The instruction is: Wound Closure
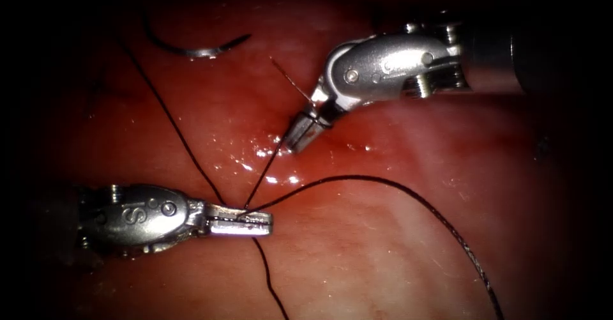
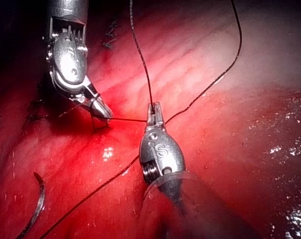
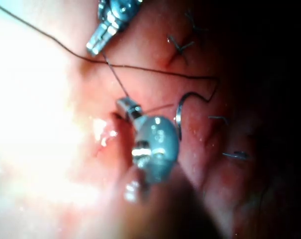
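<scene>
Nearest the endoscope is the left tool (image 1: 246, 220), low on the left of the picture, its fingers (image 1: 255, 216) closed flat on the thread (image 1: 408, 195) where several strands cross. From that grip one strand runs up to the wet, red spot on the tissue (image 1: 396, 256) under the right tool (image 1: 300, 135), another climbs away to the upper left, a third arcs off to the lower right, and a short run drops toward the bottom edge. The right tool comes down steeply from the upper right with its tip just above the glistening fluid (image 1: 281, 176); its fingers look pressed together on a short fine strand that sticks up past them, though I cannot be sure the strand is truly caught. The needle (image 1: 195, 48) lies free on the tissue at the upper left, well apart from both tools, held by neither and not in the tissue. With both tools on thread and the needle set aside, this reads as thread handling at a stitch, probably knot work; whatever move comes next calls for even tension between the two grips, so the strand is not dragged sideways through the soft edge. In the left wrist view, the taut strand (image 2: 128, 119) runs straight between the two tips, and finished stitches (image 2: 110, 42) sit beyond them. In the right wrist view, the needle's curve (image 3: 180, 112) lies just beside that tool, with cut thread ends (image 3: 235, 155) nearby.
</scene>
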{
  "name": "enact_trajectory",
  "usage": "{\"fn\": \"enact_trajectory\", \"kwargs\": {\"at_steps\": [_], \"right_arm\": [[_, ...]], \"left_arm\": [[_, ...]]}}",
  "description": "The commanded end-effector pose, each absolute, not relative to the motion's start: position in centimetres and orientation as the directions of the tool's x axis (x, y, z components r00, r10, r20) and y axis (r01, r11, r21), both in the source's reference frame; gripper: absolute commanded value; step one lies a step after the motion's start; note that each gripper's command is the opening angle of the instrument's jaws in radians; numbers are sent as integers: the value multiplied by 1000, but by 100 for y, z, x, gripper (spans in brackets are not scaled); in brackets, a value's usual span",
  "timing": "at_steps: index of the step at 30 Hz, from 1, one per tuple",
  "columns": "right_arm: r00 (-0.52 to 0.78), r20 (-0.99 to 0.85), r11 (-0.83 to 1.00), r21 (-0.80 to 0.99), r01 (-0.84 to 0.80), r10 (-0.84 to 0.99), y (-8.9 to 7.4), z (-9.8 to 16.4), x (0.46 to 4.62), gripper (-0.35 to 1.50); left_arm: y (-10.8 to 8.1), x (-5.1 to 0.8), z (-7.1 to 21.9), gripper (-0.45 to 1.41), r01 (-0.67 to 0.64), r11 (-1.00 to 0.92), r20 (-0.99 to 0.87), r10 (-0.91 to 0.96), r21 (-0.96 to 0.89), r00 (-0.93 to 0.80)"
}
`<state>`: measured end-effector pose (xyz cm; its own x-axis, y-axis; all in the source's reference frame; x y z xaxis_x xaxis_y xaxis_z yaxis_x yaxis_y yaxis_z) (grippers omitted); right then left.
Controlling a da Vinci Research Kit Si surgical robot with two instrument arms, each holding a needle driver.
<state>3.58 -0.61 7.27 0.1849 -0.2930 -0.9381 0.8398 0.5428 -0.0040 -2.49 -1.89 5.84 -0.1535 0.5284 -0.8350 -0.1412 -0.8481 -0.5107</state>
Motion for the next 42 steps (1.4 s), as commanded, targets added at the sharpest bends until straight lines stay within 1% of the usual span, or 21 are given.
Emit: {"fn": "enact_trajectory", "kwargs": {"at_steps": [1,6,16,25,35,42], "right_arm": [[185,-940,550,-3,835,-287,-58,731,367,-35],[197,-941,563,9,826,-275,-56,735,371,-35],[227,-932,590,16,807,-284,-39,753,363,-35],[246,-923,630,5,777,-297,-47,768,371,-35],[327,-902,706,37,707,-281,-28,776,371,-35],[348,-897,724,47,688,-272,-25,778,367,-35]], "left_arm": [[-195,-256,586,-45,-136,-848,-834,529,-512,-157],[-214,-263,570,-45,-120,-849,-833,529,-515,-161],[-248,-277,532,-45,-91,-848,-832,530,-522,-162],[-285,-294,501,-45,-62,-851,-836,524,-521,-166],[-334,-322,482,-45,8,-862,-851,499,-507,-166],[-329,-321,486,-45,18,-863,-853,496,-505,-165]]}}
